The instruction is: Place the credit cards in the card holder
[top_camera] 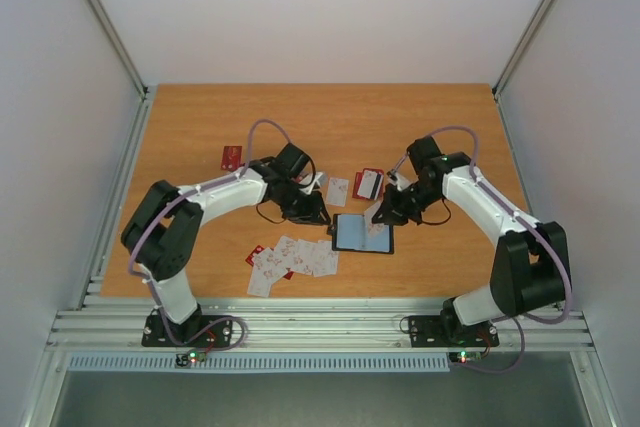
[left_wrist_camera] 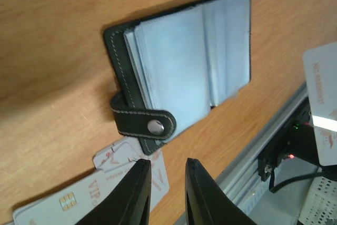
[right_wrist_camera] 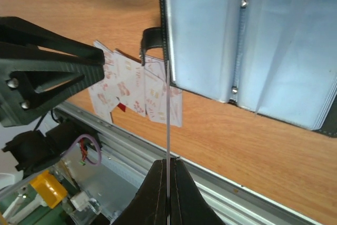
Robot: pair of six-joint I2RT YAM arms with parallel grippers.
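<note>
Right hand pinching a white card edge-on, card holder lying open

The letters "VIP" stand in pale red on a white chip card, beside its gold chip, at the lower left of the left wrist view. At that view's right edge, a white numbered card bears a red line beginning "NO." and then a row of digits that look like eights; how many cannot be told. The red marks on the fanned cards in the right wrist view are too blurred to read. In the top view nothing is legible.
</note>
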